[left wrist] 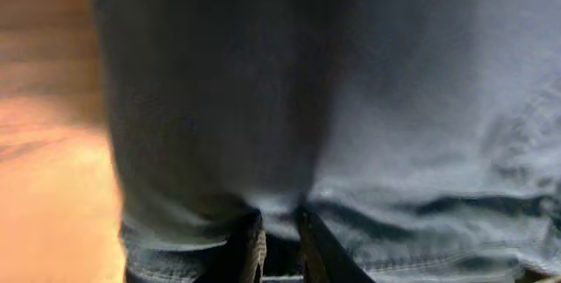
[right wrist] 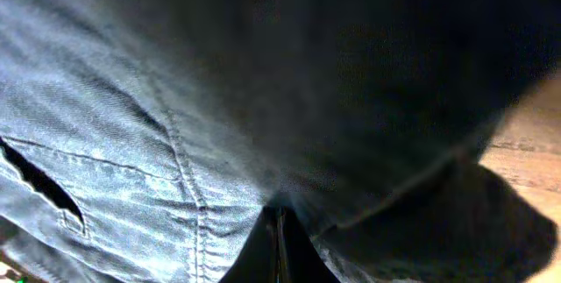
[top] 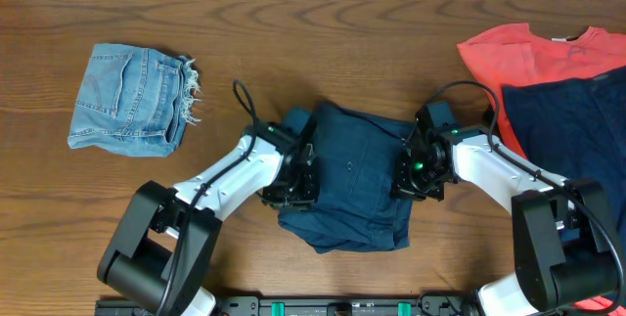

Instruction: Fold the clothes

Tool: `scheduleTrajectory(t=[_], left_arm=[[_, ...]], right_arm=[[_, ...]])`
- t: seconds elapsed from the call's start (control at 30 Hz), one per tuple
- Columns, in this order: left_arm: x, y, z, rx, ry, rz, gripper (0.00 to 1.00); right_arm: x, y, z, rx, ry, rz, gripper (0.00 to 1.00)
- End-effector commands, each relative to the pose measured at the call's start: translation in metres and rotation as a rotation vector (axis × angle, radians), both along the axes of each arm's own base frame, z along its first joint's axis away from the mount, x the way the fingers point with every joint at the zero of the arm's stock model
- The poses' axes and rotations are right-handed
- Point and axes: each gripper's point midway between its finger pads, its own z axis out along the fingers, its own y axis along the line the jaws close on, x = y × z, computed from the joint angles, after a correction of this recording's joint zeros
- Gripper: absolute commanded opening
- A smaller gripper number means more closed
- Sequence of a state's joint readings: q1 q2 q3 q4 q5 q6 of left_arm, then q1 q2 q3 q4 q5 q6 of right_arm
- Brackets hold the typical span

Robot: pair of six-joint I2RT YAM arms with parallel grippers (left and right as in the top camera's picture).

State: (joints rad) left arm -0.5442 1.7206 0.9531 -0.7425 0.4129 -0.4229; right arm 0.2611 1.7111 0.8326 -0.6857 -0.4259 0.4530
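A dark blue denim garment [top: 352,181] lies partly folded at the table's front centre. My left gripper [top: 293,184] is at its left edge. In the left wrist view its fingers [left wrist: 280,246] are nearly together with a fold of the cloth [left wrist: 351,99] between them. My right gripper [top: 416,174] is at the garment's right edge. In the right wrist view its fingers [right wrist: 279,241] are pressed together on the cloth [right wrist: 158,116], which rises over them. A seam and a pocket slit show there.
Folded light denim shorts [top: 132,101] with a frayed hem lie at the back left. A red shirt [top: 533,50] lies at the right edge with a navy garment [top: 577,120] on top of it. Brown wooden table [top: 323,32] all round.
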Motion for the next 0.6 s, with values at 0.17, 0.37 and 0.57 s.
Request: scheduleTrajectory(t=[0.17, 0.37, 0.57], left_arm=[[-0.026, 0.039, -0.024, 0.132, 0.124, 0.158, 0.07], [-0.016, 0.063, -0.025, 0.157, 0.114, 0.174, 0.06], [0.023, 0.050, -0.005, 0.083, -0.008, 0.084, 0.06]], right_arm=[[-0.010, -0.043, -0.008, -0.207, 0.002, -0.001, 0.01], [0.012, -0.030, 0.040, -0.075, -0.218, 0.112, 0.02], [0.055, -0.005, 0.095, 0.054, -0.560, 0.179, 0.06]])
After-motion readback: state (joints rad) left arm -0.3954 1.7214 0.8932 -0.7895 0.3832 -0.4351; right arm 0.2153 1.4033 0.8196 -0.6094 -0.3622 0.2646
